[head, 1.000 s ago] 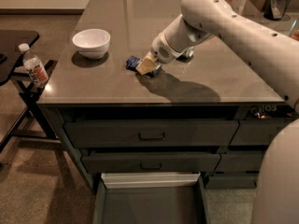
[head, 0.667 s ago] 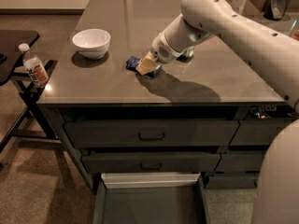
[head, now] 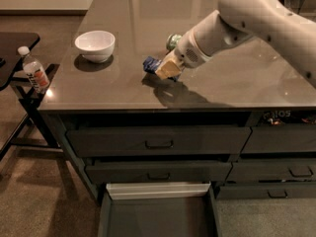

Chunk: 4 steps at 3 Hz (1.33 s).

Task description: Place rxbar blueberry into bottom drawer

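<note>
The rxbar blueberry is a dark blue wrapped bar held above the grey countertop, left of centre. My gripper, with tan fingers, is shut on the bar's right end, and the blue end sticks out to the left. The bar is just above the counter surface. A green drink can lies right behind the gripper, partly hidden by the arm. The bottom drawer is pulled open below the counter front, dark grey inside with a white rim.
A white bowl sits on the counter's left side. A plastic bottle stands on a black side stand at far left. Two shut handled drawers are above the open one. More drawers are at right.
My gripper and the bar in it have shifted a little to the right over the counter. The bowl, can and drawer have not moved.
</note>
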Motion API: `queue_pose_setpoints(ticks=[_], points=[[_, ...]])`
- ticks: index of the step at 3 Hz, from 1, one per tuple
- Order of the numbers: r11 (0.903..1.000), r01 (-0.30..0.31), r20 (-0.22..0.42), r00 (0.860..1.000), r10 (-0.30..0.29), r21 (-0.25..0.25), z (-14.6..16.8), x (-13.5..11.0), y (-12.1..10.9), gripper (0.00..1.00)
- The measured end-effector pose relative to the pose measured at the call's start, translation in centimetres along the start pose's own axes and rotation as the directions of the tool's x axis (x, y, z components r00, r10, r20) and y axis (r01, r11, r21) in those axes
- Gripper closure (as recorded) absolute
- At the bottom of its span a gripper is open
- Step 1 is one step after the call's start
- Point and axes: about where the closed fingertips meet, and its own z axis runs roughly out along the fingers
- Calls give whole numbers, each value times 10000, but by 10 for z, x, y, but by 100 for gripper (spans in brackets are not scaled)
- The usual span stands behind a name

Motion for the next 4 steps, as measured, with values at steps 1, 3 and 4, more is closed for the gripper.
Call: queue_pose_setpoints(ticks=[1,3,4], points=[[9992,323,325,9989,-331,253,-33,7,26,100],[9955,695,434,9964,-724,640,-81,50,96,100],[9964,446,449,9978,-480,725,-98,87,134,100]])
